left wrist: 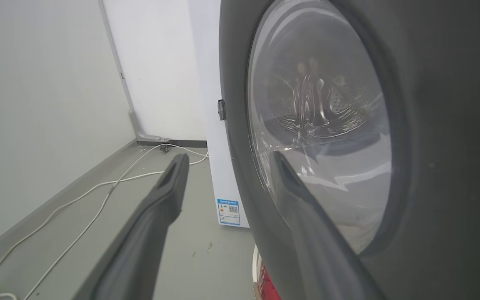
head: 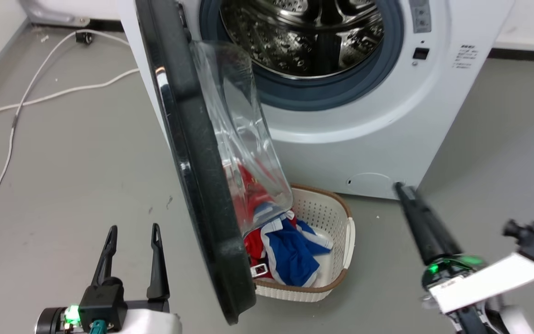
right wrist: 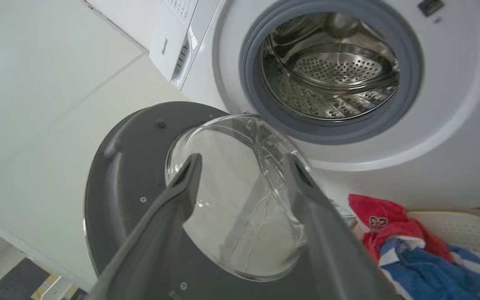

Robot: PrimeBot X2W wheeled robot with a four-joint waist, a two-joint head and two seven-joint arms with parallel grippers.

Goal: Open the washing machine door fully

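In the head view, the left gripper (head: 132,229) sits low, its two long dark fingers pointing up and spread apart, with nothing between them. Just to its right stands the washing machine door (head: 188,139), seen almost edge-on. It is a glossy black round disc with a bulging clear glass bowl, swung out from the white, box-shaped washing machine (head: 387,134). The right gripper (head: 401,188) reaches up from a tilted pale forearm, and its tip is close to the low front of the machine. To its left, behind the door, a white plastic basket (head: 322,213) with a brown rim holds red and blue clothes (head: 290,253).

In the left wrist view, the fingers are parted and empty. The smooth dark outer face of the door is at their right. One finger crosses in front of the glass, and I cannot tell if it touches. At their left, white cables (left wrist: 113,183) lie on the grey floor.

In the right wrist view, the fingers are parted and grip nothing. Beyond their tips is the matte grey inner side of the door. Further, up and right, is the perforated steel drum (right wrist: 331,75) in its grey rubber seal (right wrist: 250,83).
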